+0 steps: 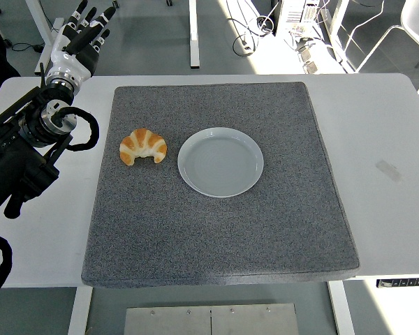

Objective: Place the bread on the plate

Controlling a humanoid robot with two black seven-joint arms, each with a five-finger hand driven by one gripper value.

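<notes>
From the head view you are looking down on a white rectangular table (391,125) that is carrying a large dark grey speckled square mat (216,230) across most of its middle. Your bread, a golden-brown curved croissant with pale ridges (143,146), is lying on the mat's left part, its two tips pointing toward the near edge. It is sitting just beside the round pale grey-blue plate (221,162), close to the plate's left rim but not touching it, and the plate itself is resting flat near the mat's centre. Your left hand (80,43), black-fingered with a white back, is hanging over the table's far left corner, well apart from the croissant and off the mat; its fingers are stretching out straight and spread, pointing away from you, and they are holding nothing. The black left arm (21,150) is reaching in from the left edge with looping cables beside it. Your right hand is not showing anywhere in this view
</notes>
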